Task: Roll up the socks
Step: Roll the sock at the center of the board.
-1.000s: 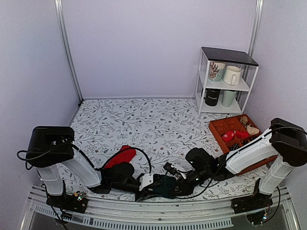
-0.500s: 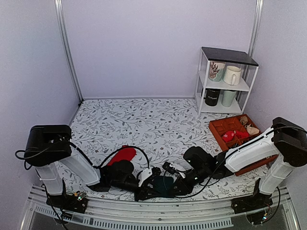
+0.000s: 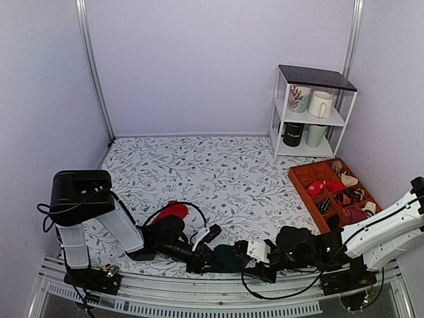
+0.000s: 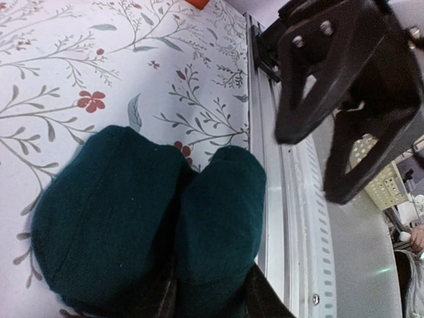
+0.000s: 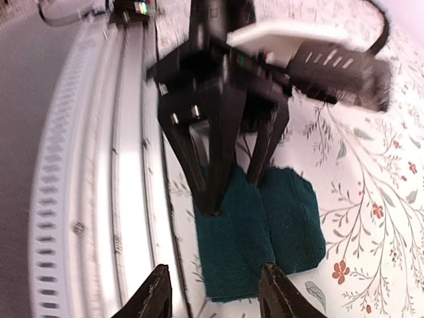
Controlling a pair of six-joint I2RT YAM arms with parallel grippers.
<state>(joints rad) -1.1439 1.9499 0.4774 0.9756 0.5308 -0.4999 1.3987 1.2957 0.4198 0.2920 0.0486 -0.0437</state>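
Left wrist view crops left claw (image 4: 211,301), seemingly pinching teal sock (image 4: 112,218); right claw (image 4: 315,165) spread wide.

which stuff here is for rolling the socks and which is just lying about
For the job:
teal sock, folded, pinched by the left hand
red sock, partly hidden behind the left arm

Just lying about:
white shelf
mugs on it
orange tray of small items

The black left gripper (image 5: 232,192) pinches a folded dark teal fabric sock (image 5: 278,228) — the right gripper (image 5: 215,295), jaws spread, hovers near it.
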